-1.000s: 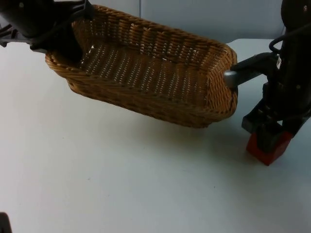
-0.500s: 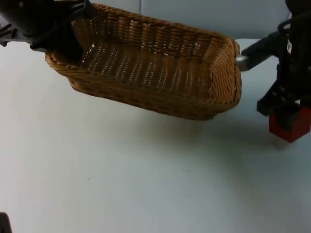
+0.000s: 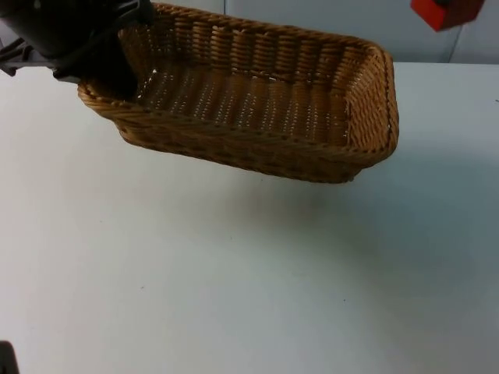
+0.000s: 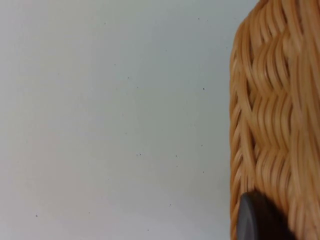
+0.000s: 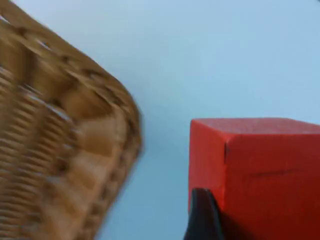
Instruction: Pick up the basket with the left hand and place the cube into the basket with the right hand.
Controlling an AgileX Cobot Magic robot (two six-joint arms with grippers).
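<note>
A woven brown basket (image 3: 257, 148) hangs tilted above the white table, and its inside holds nothing. My left gripper (image 3: 117, 74) is shut on the rim of its left end; in the left wrist view a black fingertip (image 4: 257, 220) presses against the wicker wall (image 4: 275, 115). The red cube (image 3: 446, 12) is raised high beyond the basket's right end, near the back wall. My right gripper (image 5: 250, 225) is shut on the cube (image 5: 260, 165), one black fingertip (image 5: 202, 217) lying against its side. The basket's corner (image 5: 100, 130) lies beside and below the cube.
The basket's soft shadow (image 3: 312, 210) falls on the bare white table (image 3: 234, 296). A grey partition wall (image 3: 327, 19) closes the back. A small dark object (image 3: 6, 358) sits at the table's near left corner.
My right gripper lifted the red cube off the table at the right and carried it up and back. The basket's right end rose slightly; the left arm stayed put.
</note>
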